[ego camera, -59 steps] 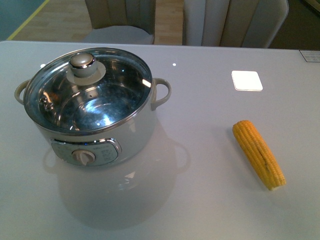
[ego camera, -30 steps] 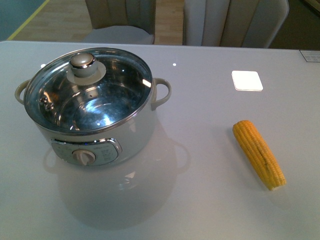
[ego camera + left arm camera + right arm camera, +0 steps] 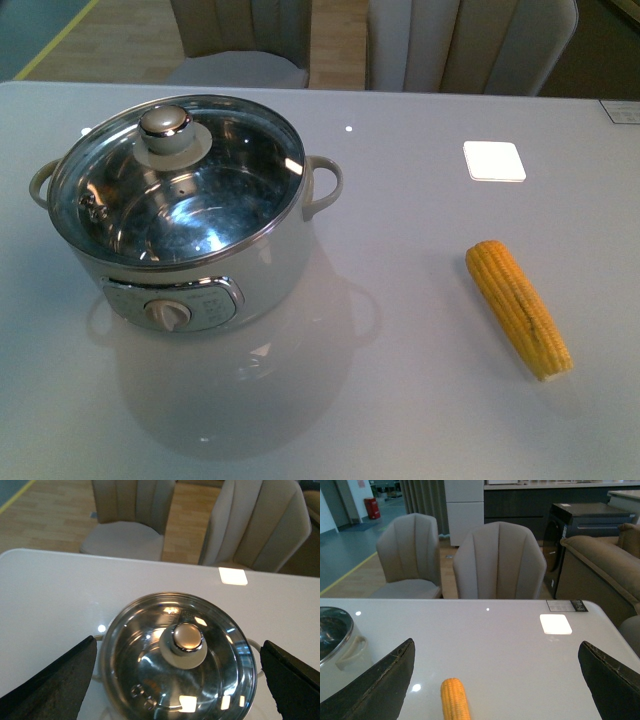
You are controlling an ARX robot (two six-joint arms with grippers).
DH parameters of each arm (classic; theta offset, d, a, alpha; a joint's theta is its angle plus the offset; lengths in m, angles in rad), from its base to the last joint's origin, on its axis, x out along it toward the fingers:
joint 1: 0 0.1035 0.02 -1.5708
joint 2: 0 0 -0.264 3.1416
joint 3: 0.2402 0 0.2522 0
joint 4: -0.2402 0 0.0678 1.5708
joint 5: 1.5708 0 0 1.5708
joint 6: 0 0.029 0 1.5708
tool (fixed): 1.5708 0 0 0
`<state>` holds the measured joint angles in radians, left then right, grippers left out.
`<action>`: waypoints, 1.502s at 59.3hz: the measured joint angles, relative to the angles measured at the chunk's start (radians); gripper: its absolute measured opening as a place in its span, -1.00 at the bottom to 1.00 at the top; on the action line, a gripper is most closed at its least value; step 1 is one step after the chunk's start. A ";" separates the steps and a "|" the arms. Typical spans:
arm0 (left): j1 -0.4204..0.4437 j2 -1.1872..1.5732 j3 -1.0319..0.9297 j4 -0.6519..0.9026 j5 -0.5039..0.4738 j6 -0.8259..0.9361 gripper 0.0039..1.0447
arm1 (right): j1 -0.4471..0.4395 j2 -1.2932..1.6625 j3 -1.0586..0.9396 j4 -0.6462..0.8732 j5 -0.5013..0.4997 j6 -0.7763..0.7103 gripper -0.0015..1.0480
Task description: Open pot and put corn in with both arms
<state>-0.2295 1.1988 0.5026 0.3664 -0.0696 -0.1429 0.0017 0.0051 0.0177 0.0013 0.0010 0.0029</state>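
One yellow-orange tapered corn cob [image 3: 518, 307] and one large round white electric pot [image 3: 270, 270], closed by one steel-rimmed glass lid [image 3: 200, 200], are set well apart on a glossy white table [image 3: 400, 400]. Two beige upholstered chairs [image 3: 240, 40] are placed beyond it on wood flooring. The left gripper [image 3: 178, 642] is held spread and empty over the lid. The right gripper [image 3: 496, 644] is likewise spread, and the cob is seen between its fingers, untouched.

White pot [image 3: 280, 262] with cream handles [image 3: 322, 186] and silvery steel inside, yellow-orange corn [image 3: 518, 308] in neat kernel rows, glossy pale grey counter [image 3: 420, 230], beige chairs [image 3: 499, 562] with vertical ribbing, light wood floor [image 3: 120, 45] with yellow stripe [image 3: 55, 42]
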 joint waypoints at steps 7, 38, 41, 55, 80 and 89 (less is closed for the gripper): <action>-0.045 0.258 0.128 0.055 0.017 0.016 0.87 | 0.000 0.000 0.000 0.000 0.000 0.000 0.83; -0.076 0.716 0.383 0.143 -0.077 0.071 0.87 | 0.000 0.000 0.000 0.000 0.000 0.000 0.83; -0.076 0.725 0.379 0.150 -0.077 0.070 0.87 | 0.000 0.000 0.000 0.000 0.000 0.000 0.83; -0.084 0.773 0.366 0.170 -0.081 0.065 0.87 | 0.000 0.000 0.000 0.000 0.000 0.000 0.83; -0.087 0.825 0.407 0.159 -0.095 0.045 0.87 | 0.000 0.000 0.000 0.000 0.000 0.000 0.83; -0.087 0.834 0.407 0.164 -0.094 0.042 0.86 | 0.000 0.000 0.000 0.000 0.000 0.000 0.83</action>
<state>-0.3168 2.0327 0.9092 0.5301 -0.1635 -0.1009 0.0017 0.0051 0.0177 0.0013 0.0010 0.0029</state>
